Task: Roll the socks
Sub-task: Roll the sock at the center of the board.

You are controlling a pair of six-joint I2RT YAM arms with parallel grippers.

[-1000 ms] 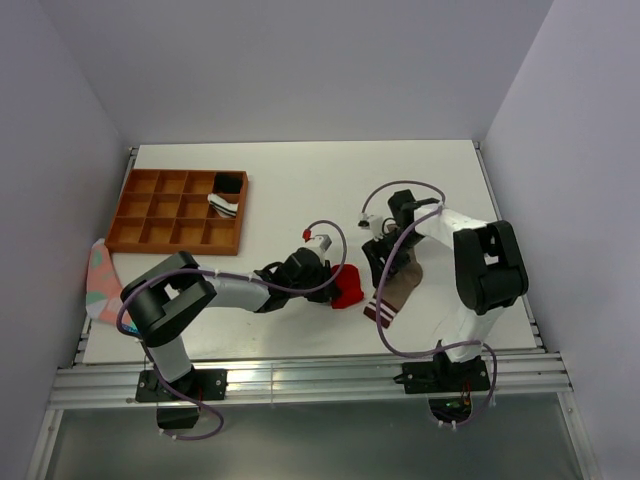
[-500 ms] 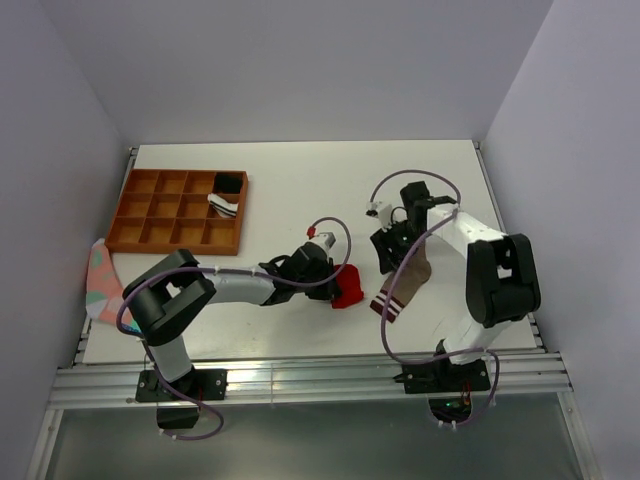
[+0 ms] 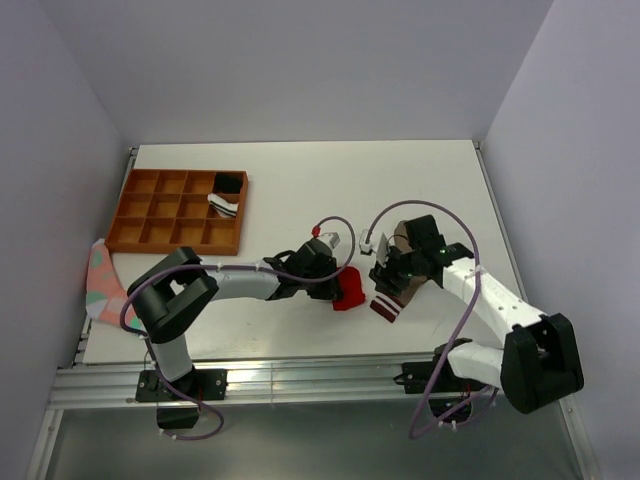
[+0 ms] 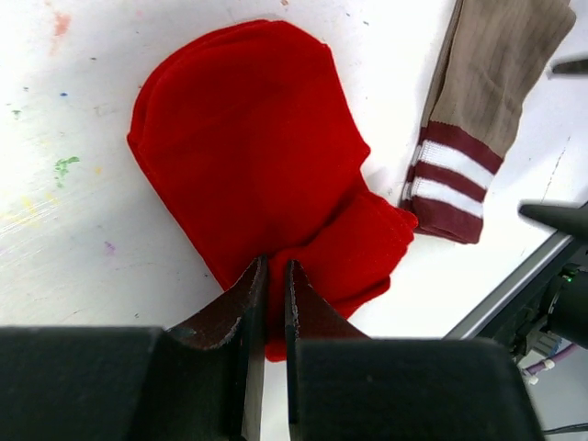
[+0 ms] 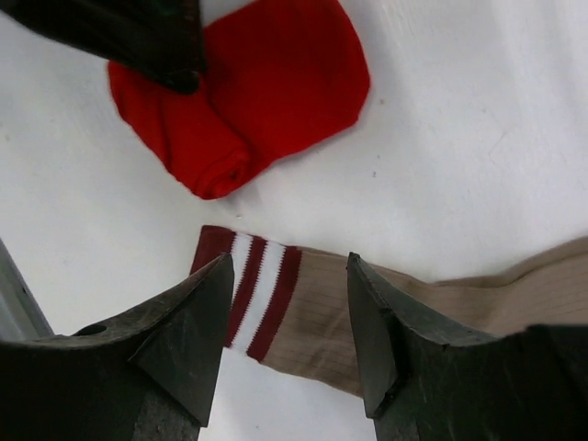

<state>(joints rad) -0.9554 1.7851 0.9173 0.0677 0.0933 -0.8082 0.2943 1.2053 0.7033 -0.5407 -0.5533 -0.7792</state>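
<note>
The red sock (image 3: 348,291) lies partly rolled on the white table, one end folded into a thick wad (image 4: 354,253). My left gripper (image 4: 273,266) is shut on the red sock's near edge beside the wad, with red fabric pinched between its narrow jaws. It also shows in the top view (image 3: 334,278). The tan sock (image 3: 402,280) lies flat just right of the red sock, its maroon-and-white striped cuff (image 5: 248,285) toward the table's front. My right gripper (image 5: 289,264) is open and hovers over the cuff end with one finger on each side, holding nothing.
An orange compartment tray (image 3: 176,247) stands at the back left, with a black rolled sock (image 3: 229,182) and a black-and-white one (image 3: 222,204) in two of its cells. A pink-and-teal sock (image 3: 100,280) hangs at the table's left edge. The metal front rail (image 3: 300,380) is close.
My right arm has swung round toward the front right, and its gripper has come to sit open over the tan sock's striped cuff. My left gripper stays on the red sock.
</note>
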